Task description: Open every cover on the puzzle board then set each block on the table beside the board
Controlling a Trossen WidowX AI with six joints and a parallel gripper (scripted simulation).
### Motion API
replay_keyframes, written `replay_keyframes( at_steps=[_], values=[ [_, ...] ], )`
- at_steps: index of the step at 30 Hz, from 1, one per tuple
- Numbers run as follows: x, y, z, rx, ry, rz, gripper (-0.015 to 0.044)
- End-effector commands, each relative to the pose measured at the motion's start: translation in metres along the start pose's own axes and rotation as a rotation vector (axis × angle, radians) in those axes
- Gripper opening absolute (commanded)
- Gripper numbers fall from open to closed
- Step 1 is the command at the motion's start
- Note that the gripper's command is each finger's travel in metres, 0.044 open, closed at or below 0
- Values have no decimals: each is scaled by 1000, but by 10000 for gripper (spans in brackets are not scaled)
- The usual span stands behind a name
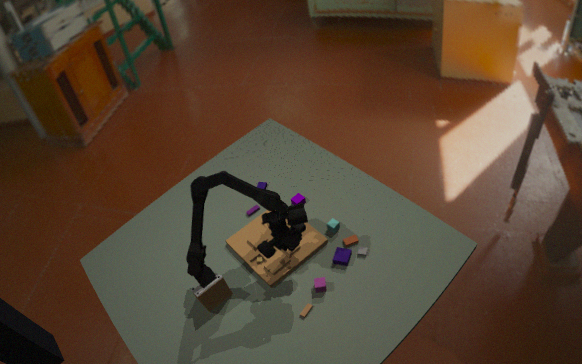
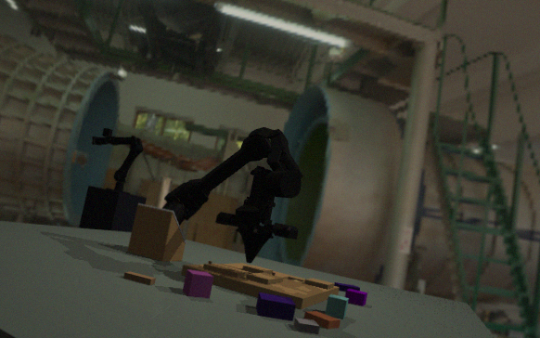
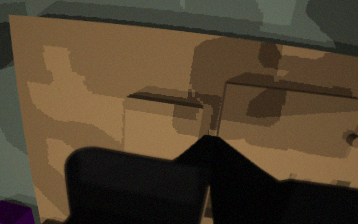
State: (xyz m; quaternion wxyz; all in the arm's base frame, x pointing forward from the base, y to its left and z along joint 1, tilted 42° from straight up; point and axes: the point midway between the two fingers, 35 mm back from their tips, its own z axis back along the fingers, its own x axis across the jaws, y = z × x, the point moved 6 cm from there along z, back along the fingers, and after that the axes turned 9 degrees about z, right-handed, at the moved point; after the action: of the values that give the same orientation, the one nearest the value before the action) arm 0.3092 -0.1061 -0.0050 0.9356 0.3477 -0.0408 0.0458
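The wooden puzzle board [image 1: 318,241] [image 2: 315,293] [image 3: 30,37] lies flat. My gripper [image 2: 250,260] [image 3: 210,143] is shut and empty, fingertips pointing down just above the board. In the wrist view a small square cover [image 3: 160,127] lies left of the fingertips and a wider cover [image 3: 285,127] with a dark pin right of them. A small yellowish piece [image 1: 259,259] shows in the board's near-left part; whether it sits in a well is unclear. The arm hides the board's middle in the top view. I cannot tell how far each cover stands open.
Around the board lie a magenta cube [image 1: 320,285] [image 2: 199,284], dark purple block [image 1: 342,256] [image 2: 276,306], teal cube [image 1: 333,226] [image 2: 337,306], orange block [image 1: 351,240] [image 2: 322,319], grey piece [image 1: 363,252] [image 2: 306,325], tan strip [image 1: 306,311] [image 2: 139,278] and several purple pieces behind.
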Motion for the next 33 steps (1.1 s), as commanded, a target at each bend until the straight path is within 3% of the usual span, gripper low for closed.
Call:
replay_keyframes(
  at_steps=[1, 33],
  values=[
    [0, 1, -5, 7, -2, -5, 0],
    [0, 1, -32, 9, -2, -5, 0]
  ],
)
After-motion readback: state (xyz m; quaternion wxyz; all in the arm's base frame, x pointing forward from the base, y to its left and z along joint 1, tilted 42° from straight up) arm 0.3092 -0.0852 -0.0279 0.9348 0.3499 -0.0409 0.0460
